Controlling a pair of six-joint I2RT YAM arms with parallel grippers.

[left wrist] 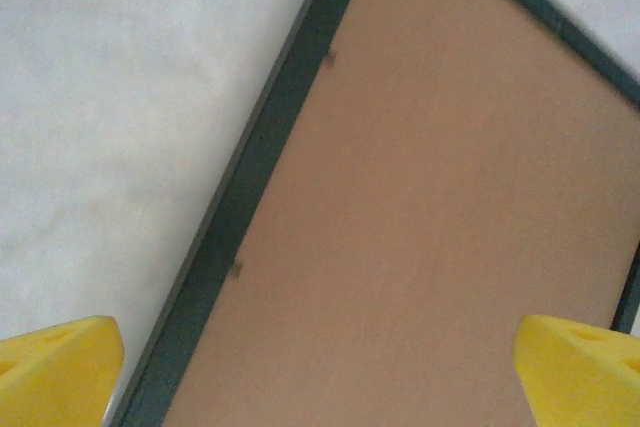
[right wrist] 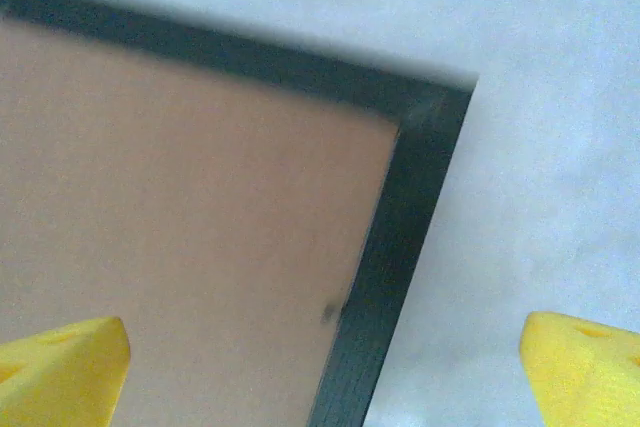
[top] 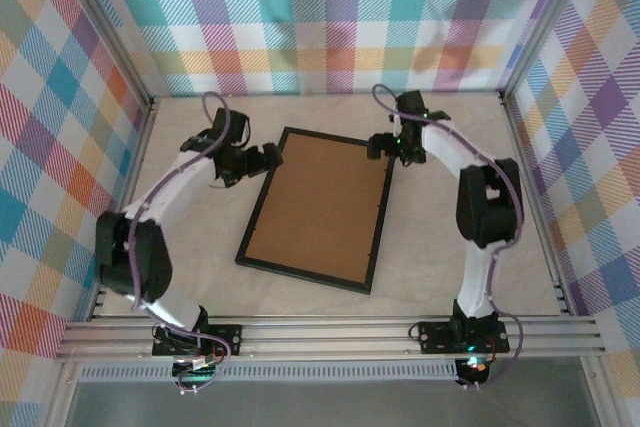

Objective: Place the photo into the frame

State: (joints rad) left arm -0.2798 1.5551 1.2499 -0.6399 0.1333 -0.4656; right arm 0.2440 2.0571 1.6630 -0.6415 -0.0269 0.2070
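Observation:
The frame (top: 320,209) lies flat mid-table, back up: a thin black rim round a brown board. The photo is hidden. My left gripper (top: 268,158) hovers at the frame's upper left edge, open, with nothing between its yellow fingertips (left wrist: 55,367). In the left wrist view the black rim (left wrist: 250,177) runs diagonally under my left gripper (left wrist: 320,372). My right gripper (top: 378,145) hangs over the upper right corner, also open and empty. In the right wrist view that corner (right wrist: 430,117) lies between the spread jaws of my right gripper (right wrist: 325,372).
Plaid cloth walls (top: 320,17) close the table on three sides. An aluminium rail (top: 330,332) carrying both arm bases runs along the near edge. Pale bare tabletop (top: 440,247) lies right of the frame and also left (top: 200,237) of it.

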